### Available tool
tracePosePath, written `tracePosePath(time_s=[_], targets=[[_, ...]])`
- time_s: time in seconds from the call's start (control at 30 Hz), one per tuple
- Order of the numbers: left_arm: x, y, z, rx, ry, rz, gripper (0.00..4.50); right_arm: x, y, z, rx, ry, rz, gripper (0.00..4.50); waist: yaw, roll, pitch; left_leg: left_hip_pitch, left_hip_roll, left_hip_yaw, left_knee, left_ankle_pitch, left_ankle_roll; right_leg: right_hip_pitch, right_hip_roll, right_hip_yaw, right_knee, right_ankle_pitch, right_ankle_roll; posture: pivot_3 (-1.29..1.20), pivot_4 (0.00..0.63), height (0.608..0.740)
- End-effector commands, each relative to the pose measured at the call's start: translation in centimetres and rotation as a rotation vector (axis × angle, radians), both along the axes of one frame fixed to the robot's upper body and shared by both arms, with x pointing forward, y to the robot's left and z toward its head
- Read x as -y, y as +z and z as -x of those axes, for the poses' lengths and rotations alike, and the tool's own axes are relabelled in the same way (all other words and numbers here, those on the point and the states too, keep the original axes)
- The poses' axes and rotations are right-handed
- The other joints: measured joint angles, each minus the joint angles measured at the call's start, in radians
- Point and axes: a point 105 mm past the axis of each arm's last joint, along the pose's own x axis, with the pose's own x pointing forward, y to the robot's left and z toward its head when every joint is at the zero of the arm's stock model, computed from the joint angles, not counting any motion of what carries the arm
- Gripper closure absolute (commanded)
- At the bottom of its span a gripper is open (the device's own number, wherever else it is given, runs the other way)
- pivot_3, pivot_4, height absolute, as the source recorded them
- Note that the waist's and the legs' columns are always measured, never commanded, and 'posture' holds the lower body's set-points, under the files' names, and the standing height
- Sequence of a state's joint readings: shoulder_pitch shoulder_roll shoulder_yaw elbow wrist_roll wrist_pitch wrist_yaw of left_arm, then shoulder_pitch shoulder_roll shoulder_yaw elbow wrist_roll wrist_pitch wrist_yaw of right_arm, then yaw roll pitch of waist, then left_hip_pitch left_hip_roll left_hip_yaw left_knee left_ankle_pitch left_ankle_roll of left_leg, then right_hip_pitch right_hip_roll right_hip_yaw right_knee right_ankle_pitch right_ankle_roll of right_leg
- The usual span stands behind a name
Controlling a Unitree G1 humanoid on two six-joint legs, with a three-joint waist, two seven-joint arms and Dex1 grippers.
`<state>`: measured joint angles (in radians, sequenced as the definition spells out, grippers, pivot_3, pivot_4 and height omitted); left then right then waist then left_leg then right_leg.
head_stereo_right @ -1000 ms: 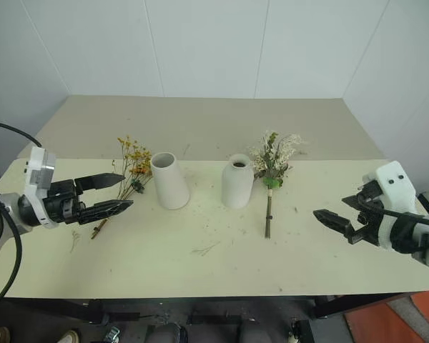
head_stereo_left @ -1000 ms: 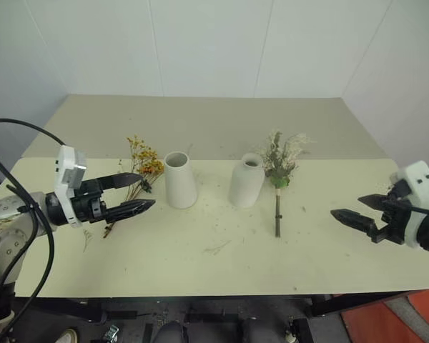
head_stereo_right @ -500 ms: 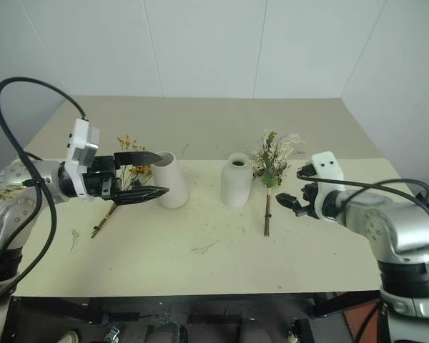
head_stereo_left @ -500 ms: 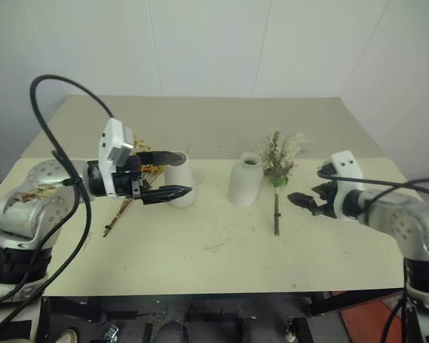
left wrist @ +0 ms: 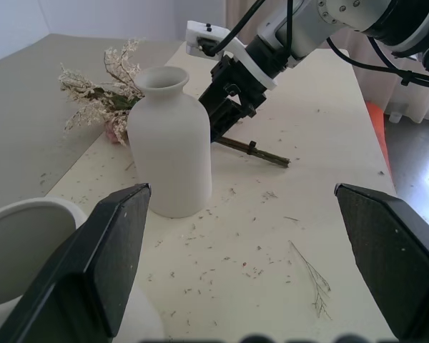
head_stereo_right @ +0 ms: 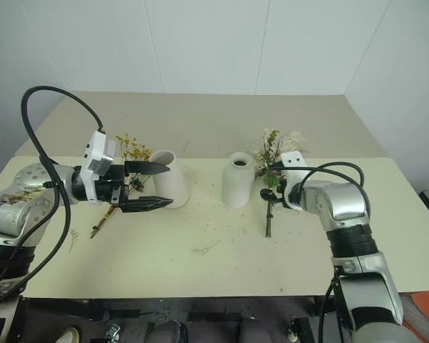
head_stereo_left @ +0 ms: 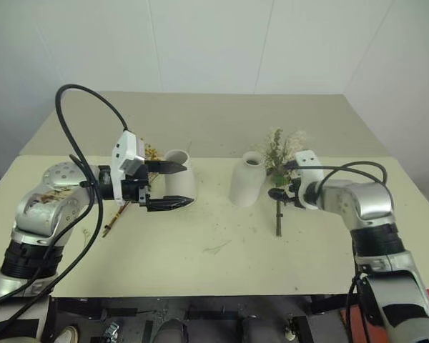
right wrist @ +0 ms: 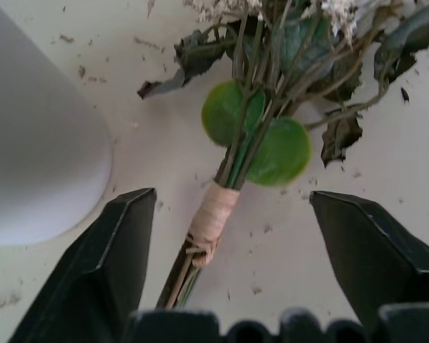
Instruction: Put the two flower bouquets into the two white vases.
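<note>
The right hand (right wrist: 222, 207) hangs open over the cream-white bouquet (right wrist: 232, 182), its taped stem between the fingers, nothing gripped yet. It must close there, then lift toward the narrow-necked vase (head_stereo_left: 246, 180) beside it. The left hand (head_stereo_left: 173, 186), wide open and empty, flanks the cone vase (head_stereo_left: 179, 177), the yellow bouquet (head_stereo_right: 126, 171) behind it.

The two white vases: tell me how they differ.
The cone vase tapers from a broad base up to a wide open mouth; the bottle vase is rounder, narrowing to a short neck with a small mouth. The cone vase stands beside the yellow-orange bouquet, with the left claw open in front of it; the bottle vase stands beside the cream-white bouquet, where the right claw straddles the stems. Both are matte white, upright and empty.
</note>
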<state>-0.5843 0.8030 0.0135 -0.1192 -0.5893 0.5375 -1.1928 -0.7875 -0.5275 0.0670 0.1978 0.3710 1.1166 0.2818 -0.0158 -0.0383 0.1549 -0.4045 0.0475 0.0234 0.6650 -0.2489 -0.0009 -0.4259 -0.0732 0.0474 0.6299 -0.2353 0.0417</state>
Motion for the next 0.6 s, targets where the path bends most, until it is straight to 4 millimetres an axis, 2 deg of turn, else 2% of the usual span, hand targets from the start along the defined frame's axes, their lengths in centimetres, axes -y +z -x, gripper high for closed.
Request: tracePosePath(time_s=[0.03,0.27,0.3,0.4,0.47,0.5,0.57,0.6], targets=[[-0.2,0.2,0.2,0.03,-0.004,0.001,0.0,0.1,1.4,-0.9,0.057,0.0,0.013,1.68,0.001,0.0,0.0,0.0,0.0,0.0,0.0,0.0,0.0,0.0,0.0,0.0,0.0,0.0,0.0,0.0,0.15,0.74],[-0.5,-0.4,0.5,0.02,0.014,0.001,0.0,0.3,1.0,-1.4,0.016,-0.015,0.018,4.16,-0.002,0.0,0.0,0.0,0.0,0.0,0.001,0.0,0.0,0.0,0.0,0.0,0.001,0.0,0.0,0.0,0.15,0.74],[-0.5,-0.4,0.5,0.019,0.016,0.0,0.0,0.1,1.0,-1.4,0.013,-0.008,0.019,4.29,-0.003,0.0,0.0,0.0,0.0,0.0,0.001,0.0,0.0,0.0,0.0,0.0,0.001,0.0,0.0,0.0,0.15,0.74],[-0.5,-0.5,0.4,0.02,0.02,0.0,0.0,0.0,1.2,-1.6,0.024,-0.004,0.032,4.29,-0.003,0.0,0.0,0.0,0.0,-0.001,0.001,0.0,0.0,0.0,0.0,0.0,0.001,0.0,0.0,0.0,0.15,0.74],[-0.5,-0.4,0.4,0.025,0.023,0.003,0.0,0.5,2.5,-2.1,0.099,-0.044,0.065,4.29,-0.003,0.0,0.0,0.0,0.0,-0.001,0.001,0.0,0.0,0.0,0.0,0.0,0.001,0.0,0.0,0.0,0.15,0.74],[-0.5,-0.3,0.4,0.028,0.025,0.005,0.0,1.1,3.8,-2.6,0.193,-0.078,0.113,4.29,-0.003,0.0,0.0,0.0,0.0,-0.001,0.001,0.0,0.0,0.0,0.0,0.0,0.001,0.0,0.0,0.0,0.15,0.74],[-0.6,-0.2,0.3,0.035,0.035,0.008,0.0,2.1,8.1,-3.3,0.45,-0.188,0.117,4.29,-0.003,0.001,0.001,0.0,0.0,-0.001,0.002,0.0,0.0,0.0,0.0,0.0,0.002,0.0,0.0,0.0,0.15,0.74],[-0.6,-0.1,0.2,0.039,0.041,0.008,0.0,2.2,10.4,-3.1,0.566,-0.225,0.096,4.29,-0.003,0.002,0.001,0.0,0.0,-0.001,0.002,0.0,0.0,-0.001,0.0,0.0,0.002,0.0,0.0,0.0,0.15,0.74]])
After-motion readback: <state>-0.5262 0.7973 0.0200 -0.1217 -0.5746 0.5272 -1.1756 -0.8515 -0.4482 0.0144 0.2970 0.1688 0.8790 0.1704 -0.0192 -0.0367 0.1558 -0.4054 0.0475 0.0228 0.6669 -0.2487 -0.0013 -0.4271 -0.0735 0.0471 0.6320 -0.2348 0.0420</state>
